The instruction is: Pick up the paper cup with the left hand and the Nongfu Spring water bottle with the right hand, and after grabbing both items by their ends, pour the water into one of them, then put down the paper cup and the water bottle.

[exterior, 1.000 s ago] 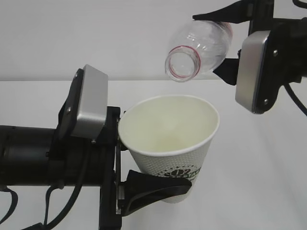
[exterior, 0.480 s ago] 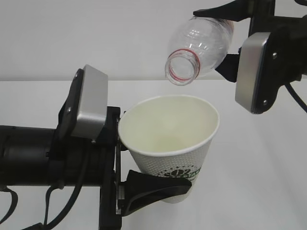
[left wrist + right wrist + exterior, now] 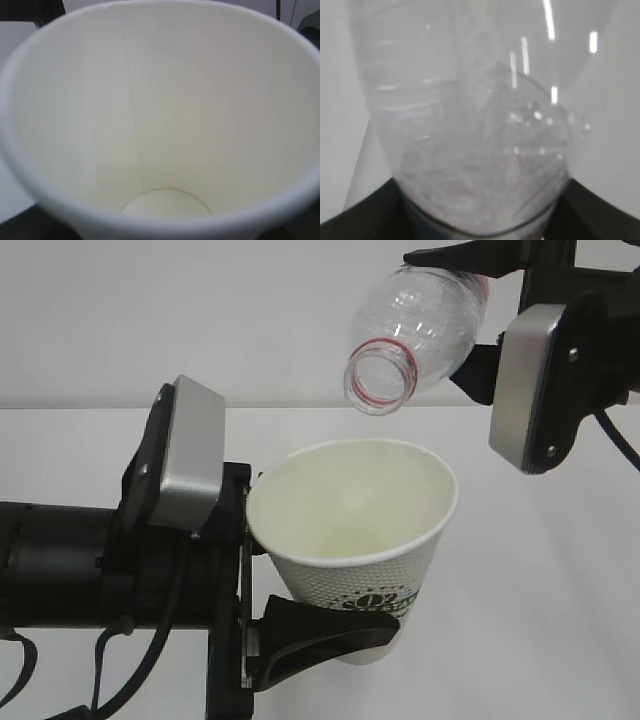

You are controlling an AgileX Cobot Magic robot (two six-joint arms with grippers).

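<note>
Tool on the right (image 3: 470, 315), clamped on the tilted bottle (image 3: 415, 335), should keep its mouth over the cup (image 3: 352, 540) that the left tool (image 3: 250, 560) holds level.

- Left tool (image 3: 300, 620), lower left of the frame: matte black body with curved black fingers, a rounded grey metal plate on top, and black cables hanging beneath.
- Right tool (image 3: 475, 315), upper right: black housing, a matching grey plate with small dark screws, one black cable.

Open air separates the paper cup (image 3: 352, 540) rim from the tilted bottle (image 3: 415, 335) mouth above; the right hand (image 3: 478, 315) crowds the cup's upper right.
</note>
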